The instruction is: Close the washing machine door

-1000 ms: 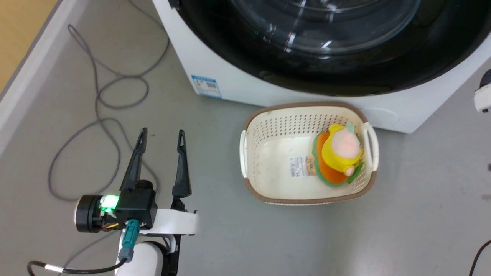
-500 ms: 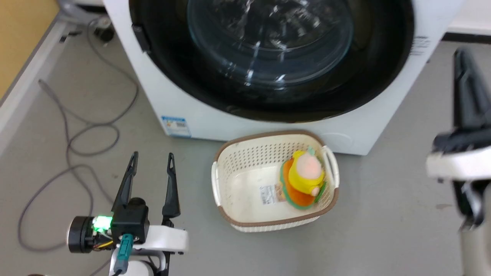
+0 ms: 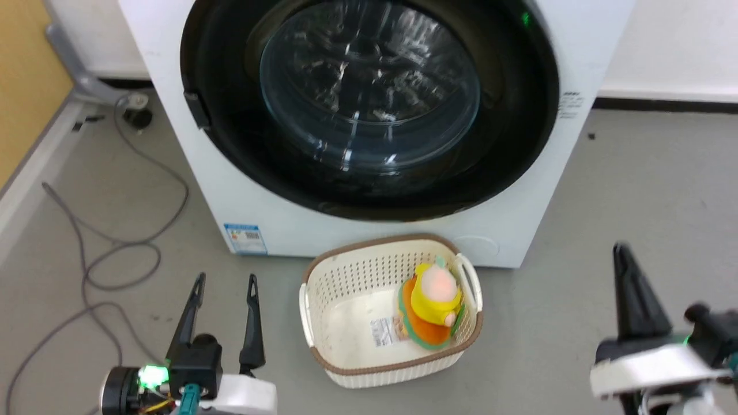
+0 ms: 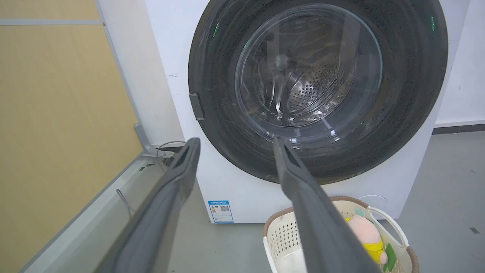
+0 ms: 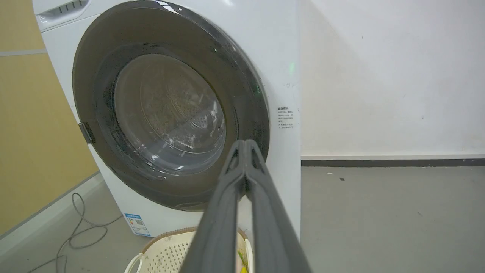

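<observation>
The washing machine door (image 3: 369,109) is seen lying flat against the front of the washing machine (image 3: 271,213), its black rim pressed to the white panel and the steel drum visible through the glass bowl. The left pincer (image 3: 226,278) is held low above the floor (image 3: 605,190), released, with its two fingers spread apart and nothing between them; it is kept well apart from the door. The right pincer (image 5: 244,143) is clenched, its fingers pressed together tip to tip with nothing grasped, and it is also held clear of the machine. A cream basket (image 3: 357,271) is set on the floor just in front of the machine, and a yellow and orange soft toy (image 3: 432,300) is lodged against its right wall. A grey cable (image 3: 104,271) is looped on the floor beside the left pincer.
</observation>
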Motion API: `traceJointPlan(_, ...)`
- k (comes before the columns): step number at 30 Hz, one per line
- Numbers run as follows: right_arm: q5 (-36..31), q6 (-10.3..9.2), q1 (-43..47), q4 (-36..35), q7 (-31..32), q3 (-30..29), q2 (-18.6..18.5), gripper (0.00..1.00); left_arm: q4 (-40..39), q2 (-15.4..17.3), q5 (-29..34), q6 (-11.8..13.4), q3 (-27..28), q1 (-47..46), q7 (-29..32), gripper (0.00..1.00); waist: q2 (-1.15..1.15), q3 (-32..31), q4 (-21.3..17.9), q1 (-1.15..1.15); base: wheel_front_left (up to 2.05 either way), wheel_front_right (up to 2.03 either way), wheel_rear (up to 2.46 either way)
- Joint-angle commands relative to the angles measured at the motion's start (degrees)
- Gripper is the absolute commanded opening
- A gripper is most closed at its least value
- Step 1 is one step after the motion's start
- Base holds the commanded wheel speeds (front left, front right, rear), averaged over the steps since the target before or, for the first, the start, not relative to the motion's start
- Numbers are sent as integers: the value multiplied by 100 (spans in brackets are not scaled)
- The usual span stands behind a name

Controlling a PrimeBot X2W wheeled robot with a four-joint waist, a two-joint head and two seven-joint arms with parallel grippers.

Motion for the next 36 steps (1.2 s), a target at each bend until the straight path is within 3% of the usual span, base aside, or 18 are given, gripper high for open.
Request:
traceJointPlan(1, 58, -5, 207, 42, -21, 31, 49, 0, 22, 36, -25, 17, 17, 128, -25, 100, 0, -138, -76, 1, 0, 0, 0)
traceJointPlan(2, 86, -5, 303, 59, -21, 62, 63, 0, 29, 37, -33, 13, 20, 169, -25, 100, 0, -173, -90, 1, 0, 0, 0)
traceJointPlan(3, 162, -5, 514, 83, -21, 204, 97, 100, 25, 31, -65, -10, 36, 242, -25, 100, 0, -230, -125, 1, 0, 0, 0)
traceJointPlan(13, 302, -5, 751, 37, -21, 400, 127, 100, 45, -5, -150, -113, 114, 335, -25, 100, 0, -303, -168, 1, 0, 0, 0)
traceJointPlan(14, 248, -1, 677, 65, 0, 394, 98, 0, 27, -15, -145, -111, 106, 243, 0, 0, 0, -305, -168, 1, 0, 0, 0)
traceJointPlan(36, 51, -2, 648, -23, 219, 385, 101, 0, -34, -75, -117, -249, 209, 222, 221, 0, 0, -299, -175, 1, 0, 0, 0)
